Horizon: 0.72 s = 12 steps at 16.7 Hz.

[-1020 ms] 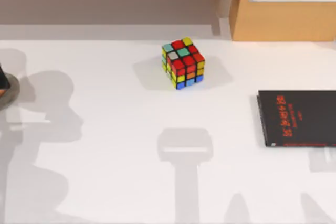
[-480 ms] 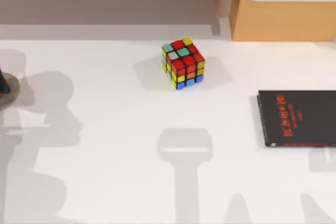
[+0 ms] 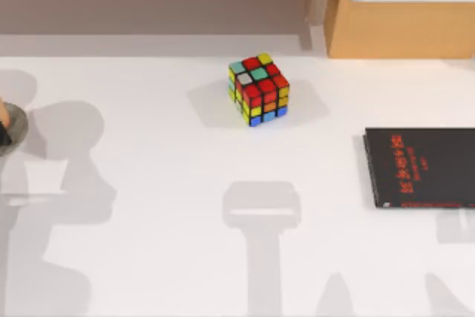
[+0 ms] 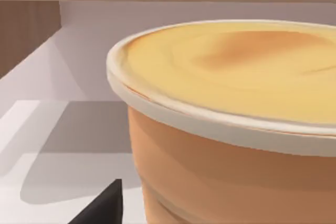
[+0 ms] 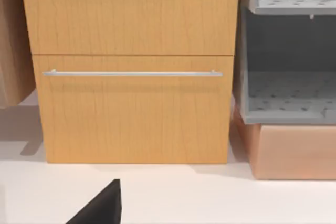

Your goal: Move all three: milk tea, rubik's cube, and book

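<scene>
I am seeing the milk tea (image 4: 226, 129) close up in the left wrist view; whether my left gripper is grasping it, I cannot tell. The rubik's cube (image 3: 258, 88) is sitting mid-tabletop (image 3: 163, 206), well apart from a black book (image 3: 421, 167) at the right edge.

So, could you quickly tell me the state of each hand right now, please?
Left hand: cannot be told; it is close beside the milk tea.
Right hand: cannot be told.
</scene>
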{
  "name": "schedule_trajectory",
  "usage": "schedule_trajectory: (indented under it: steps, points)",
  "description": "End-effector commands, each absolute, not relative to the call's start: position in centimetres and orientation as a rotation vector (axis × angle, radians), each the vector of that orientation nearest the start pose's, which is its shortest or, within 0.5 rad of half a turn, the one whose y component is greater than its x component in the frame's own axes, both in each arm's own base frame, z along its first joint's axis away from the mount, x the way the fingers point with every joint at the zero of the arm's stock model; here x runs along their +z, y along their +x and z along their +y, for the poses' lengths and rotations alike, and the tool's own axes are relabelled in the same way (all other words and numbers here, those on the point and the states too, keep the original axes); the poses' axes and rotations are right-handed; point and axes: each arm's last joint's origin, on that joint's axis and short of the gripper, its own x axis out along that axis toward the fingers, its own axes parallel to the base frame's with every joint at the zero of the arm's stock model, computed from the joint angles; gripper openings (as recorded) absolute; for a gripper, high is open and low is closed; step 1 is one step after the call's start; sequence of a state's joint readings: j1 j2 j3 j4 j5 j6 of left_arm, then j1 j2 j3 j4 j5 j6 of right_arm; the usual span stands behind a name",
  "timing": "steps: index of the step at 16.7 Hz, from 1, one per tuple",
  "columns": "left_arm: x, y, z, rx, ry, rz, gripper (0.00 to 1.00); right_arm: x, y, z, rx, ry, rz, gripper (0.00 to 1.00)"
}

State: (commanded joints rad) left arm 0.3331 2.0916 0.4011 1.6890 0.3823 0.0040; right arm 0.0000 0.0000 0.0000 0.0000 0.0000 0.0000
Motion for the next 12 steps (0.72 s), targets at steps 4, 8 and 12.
schedule_trajectory:
  steps: [4,8,12]
  points:
    - [8.7,26.6,8.4,-0.025,-0.015,0.011,1.0,16.0,10.6,-0.1,0.0,0.0,0.0,1.0]
    - [11.9,25.9,8.4,-0.025,-0.004,-0.019,1.0,16.0,10.6,-0.1,0.0,0.0,0.0,1.0]
    - [12.8,25.1,8.4,-0.025,-0.009,-0.003,1.0,16.0,10.6,-0.1,0.0,0.0,0.0,1.0]
